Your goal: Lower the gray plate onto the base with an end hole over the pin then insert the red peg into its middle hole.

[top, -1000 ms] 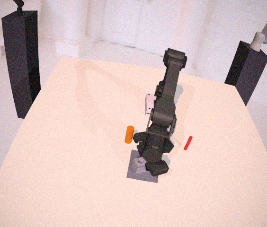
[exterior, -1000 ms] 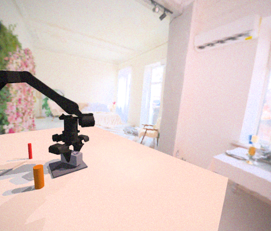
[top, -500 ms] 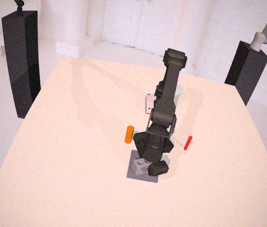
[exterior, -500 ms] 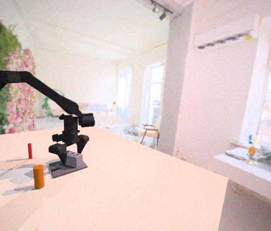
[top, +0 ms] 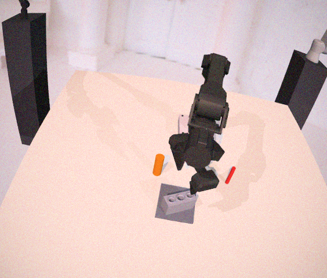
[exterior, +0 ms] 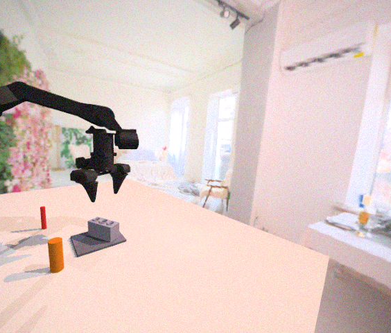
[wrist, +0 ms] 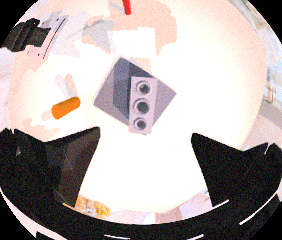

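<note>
A bright, lived-in home interior, something like an open living room or studio flat. Beyond the gripper (exterior: 104, 193), in the exterior view, a wall of pink flowers and greenery (exterior: 20, 132) rises behind the arm, with pale upholstered furniture (exterior: 149, 168) and a wooden armchair (exterior: 215, 191) farther back. Off to the gripper's right stand tall windows (exterior: 224, 132), a wall-mounted air conditioner (exterior: 326, 53), and a white counter (exterior: 364, 243) holding bottles and clutter. Track spotlights (exterior: 229, 17) hang from the ceiling.

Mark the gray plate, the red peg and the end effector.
gray plate (exterior: 103, 228): exterior view, its front side face.
red peg (exterior: 43, 217): exterior view, mid-shaft.
end effector (exterior: 105, 193): exterior view, open gap between fingertips.
</note>
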`<action>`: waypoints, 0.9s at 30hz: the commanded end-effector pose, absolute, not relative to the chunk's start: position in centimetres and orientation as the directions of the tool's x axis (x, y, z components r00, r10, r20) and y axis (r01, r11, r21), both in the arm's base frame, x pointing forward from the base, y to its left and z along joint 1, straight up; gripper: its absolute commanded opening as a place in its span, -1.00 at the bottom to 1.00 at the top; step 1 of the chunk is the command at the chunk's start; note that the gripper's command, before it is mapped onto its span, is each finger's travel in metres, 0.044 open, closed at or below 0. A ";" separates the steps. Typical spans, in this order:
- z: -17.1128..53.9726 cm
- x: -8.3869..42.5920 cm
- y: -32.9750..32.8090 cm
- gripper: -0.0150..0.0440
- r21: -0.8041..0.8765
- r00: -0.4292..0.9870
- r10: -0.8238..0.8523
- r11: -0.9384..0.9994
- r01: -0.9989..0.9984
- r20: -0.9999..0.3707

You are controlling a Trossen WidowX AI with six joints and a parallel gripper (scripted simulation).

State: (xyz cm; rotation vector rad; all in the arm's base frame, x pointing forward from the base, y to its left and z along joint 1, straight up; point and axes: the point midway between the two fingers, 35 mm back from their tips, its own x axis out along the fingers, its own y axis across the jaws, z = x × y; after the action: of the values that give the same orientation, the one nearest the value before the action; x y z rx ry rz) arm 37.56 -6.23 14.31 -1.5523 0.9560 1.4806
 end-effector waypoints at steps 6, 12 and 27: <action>14.9 36.7 -3.7 1.00 -0.028 0.028 0.000 -0.157 -0.987 -1.000; 15.1 35.1 0.2 1.00 -0.025 0.027 0.003 0.322 -0.947 -1.000; 15.0 30.2 7.2 1.00 0.002 0.024 0.008 0.966 -0.260 -1.000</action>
State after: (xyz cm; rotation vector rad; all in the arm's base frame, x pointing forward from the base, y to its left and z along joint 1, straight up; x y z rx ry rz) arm 34.08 2.88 14.72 -0.7064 1.4396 0.7005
